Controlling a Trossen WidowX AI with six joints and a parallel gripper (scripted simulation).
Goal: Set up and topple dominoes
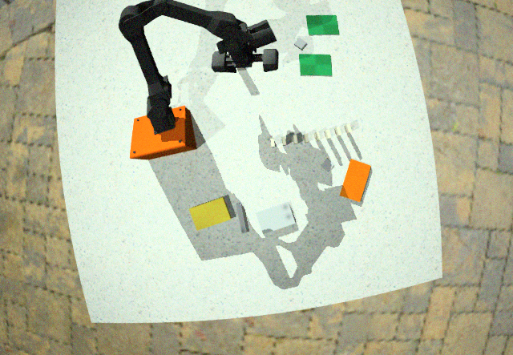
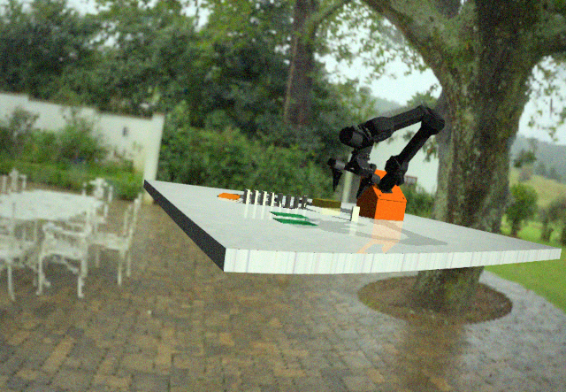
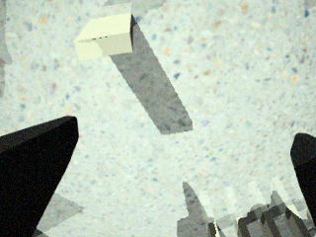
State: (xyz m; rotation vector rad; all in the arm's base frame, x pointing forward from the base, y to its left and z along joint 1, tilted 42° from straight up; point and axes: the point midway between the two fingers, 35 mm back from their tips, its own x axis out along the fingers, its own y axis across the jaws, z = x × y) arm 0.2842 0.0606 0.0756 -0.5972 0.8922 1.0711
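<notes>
The black arm [image 1: 144,53] [image 2: 413,142] reaches out over the white table [image 1: 124,260] [image 2: 388,259]. Its gripper [image 1: 245,60] [image 2: 347,177] [image 3: 186,136] hangs with fingers spread wide around nothing. Below, the lone cream domino [image 2: 355,214] [image 3: 106,37] stands upright, well apart from the domino row [image 1: 317,135] [image 2: 274,199].

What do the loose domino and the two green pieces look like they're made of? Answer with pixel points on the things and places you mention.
Loose domino [image 2: 355,213] [image 3: 106,39]: perhaps plastic or painted wood, matte; plain cream faces, crisp edges.
Green pieces [image 1: 322,25] [image 1: 315,65] [image 2: 291,215] [image 2: 294,221]: possibly card or thin plastic; thin and flat, with patches of two green shades.
</notes>
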